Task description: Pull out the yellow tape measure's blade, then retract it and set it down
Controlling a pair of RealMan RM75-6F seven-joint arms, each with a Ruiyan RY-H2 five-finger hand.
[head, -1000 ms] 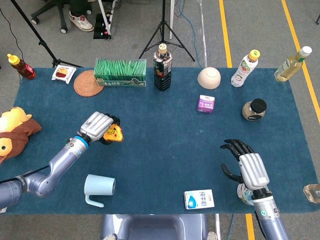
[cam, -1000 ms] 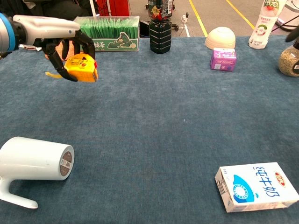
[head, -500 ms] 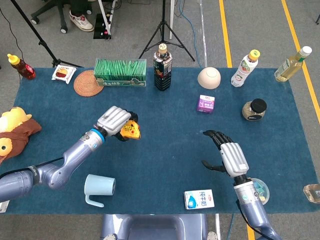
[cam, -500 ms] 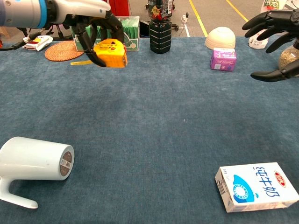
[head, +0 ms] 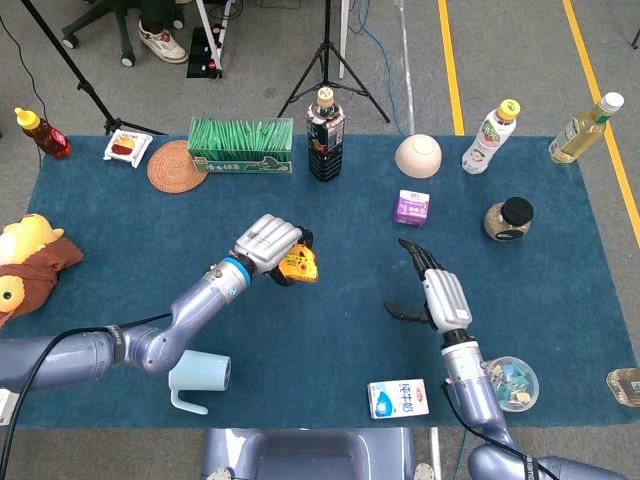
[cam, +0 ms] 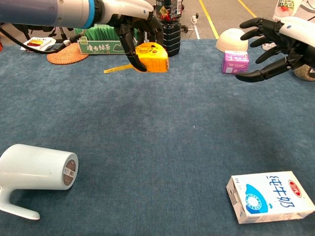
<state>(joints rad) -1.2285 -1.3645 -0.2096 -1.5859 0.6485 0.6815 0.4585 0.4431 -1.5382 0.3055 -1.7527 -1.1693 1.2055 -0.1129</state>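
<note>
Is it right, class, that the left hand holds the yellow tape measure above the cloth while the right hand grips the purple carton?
Not quite. The left hand holds the tape measure, but the chest view shows the right hand open, beside the purple carton, gripping nothing.

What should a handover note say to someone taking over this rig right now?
Left hand grips the yellow tape measure above the table, left of centre. A short strip of blade sticks out on its left in the chest view.
Right hand is open, fingers spread, holding nothing, held up to the right of the tape measure with a gap between them.
Done: tape measure picked up.
Left: pull the blade out properly, retract it, set the tape measure down.
</note>
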